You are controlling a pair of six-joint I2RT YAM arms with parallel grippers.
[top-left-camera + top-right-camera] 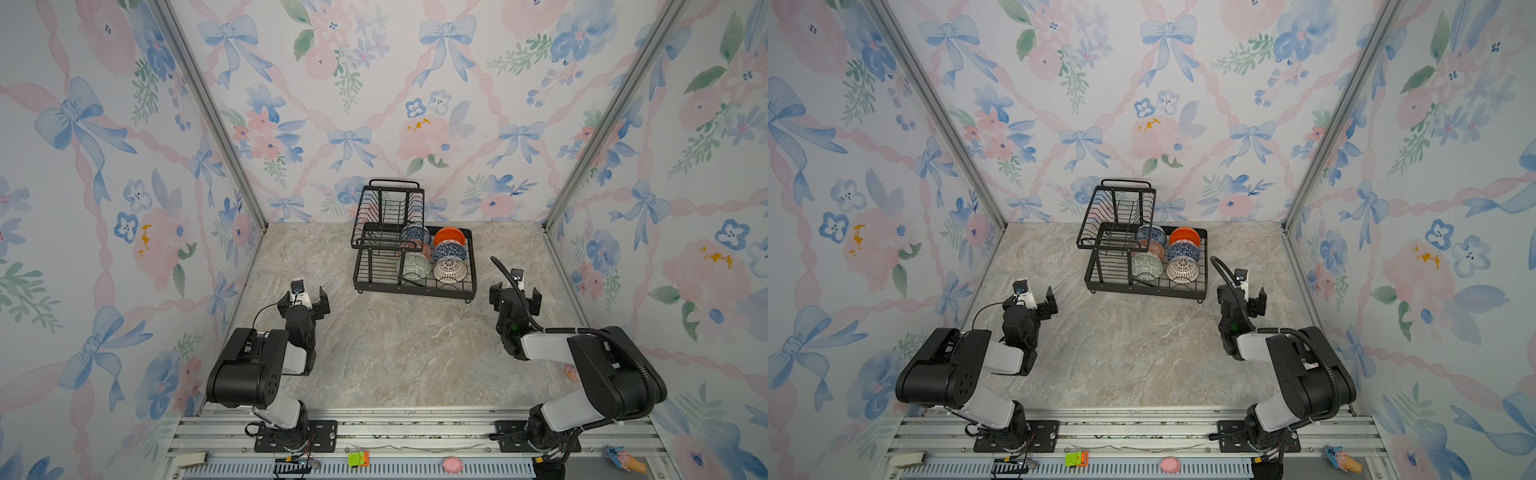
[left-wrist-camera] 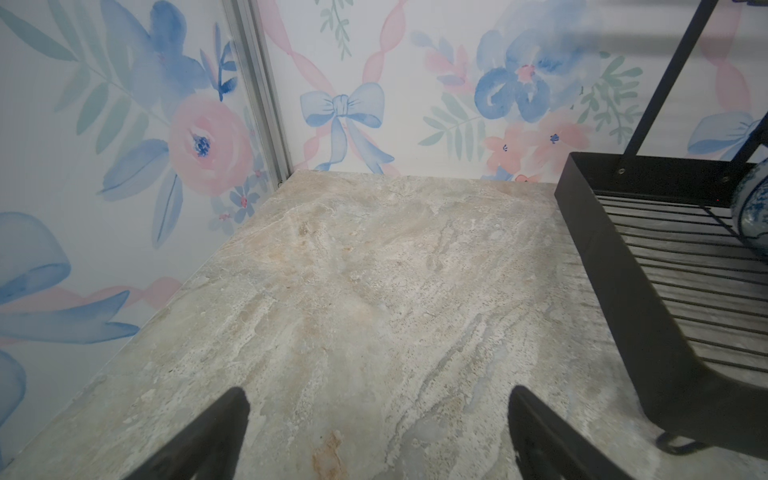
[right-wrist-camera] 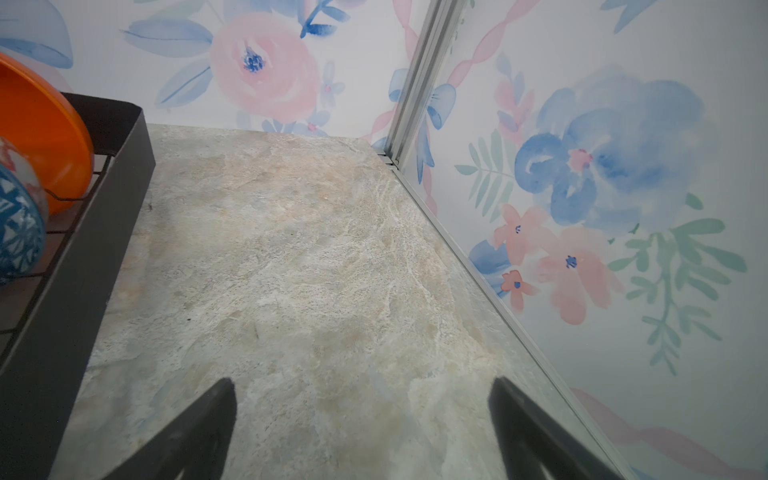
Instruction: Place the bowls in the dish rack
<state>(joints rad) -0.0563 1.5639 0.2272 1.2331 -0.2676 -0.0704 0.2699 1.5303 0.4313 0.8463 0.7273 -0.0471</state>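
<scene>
On the rail at the bottom edge of both top views lie a green-and-orange block [image 1: 358,459], a pink toy [image 1: 452,464] and a toy ice-cream cone [image 1: 627,459]; neither wrist view catches them. My left gripper [image 2: 378,395] and my right gripper [image 3: 362,383] hang spread wide and empty over the marble table [image 1: 395,353].

Beyond, at frame centre, sits the dish rack [image 1: 411,291] with all six bowls in its lower tray. The white lattice bowl [image 1: 449,270] and grey-green bowl [image 1: 413,266] are in front. The dark blue bowl [image 1: 449,251] and red-orange bowl [image 1: 423,250] come behind them, with the orange bowl [image 1: 449,236] and blue-and-white bowl [image 1: 415,233] rearmost.

The left wrist view shows only the rack's wall and, at its right edge, a sliver of what looks like the blue-and-white bowl. The right wrist view's left edge cuts off the orange and dark blue bowls. The raised basket [image 1: 388,208] overhangs the red-orange bowl, hiding a little of it.
</scene>
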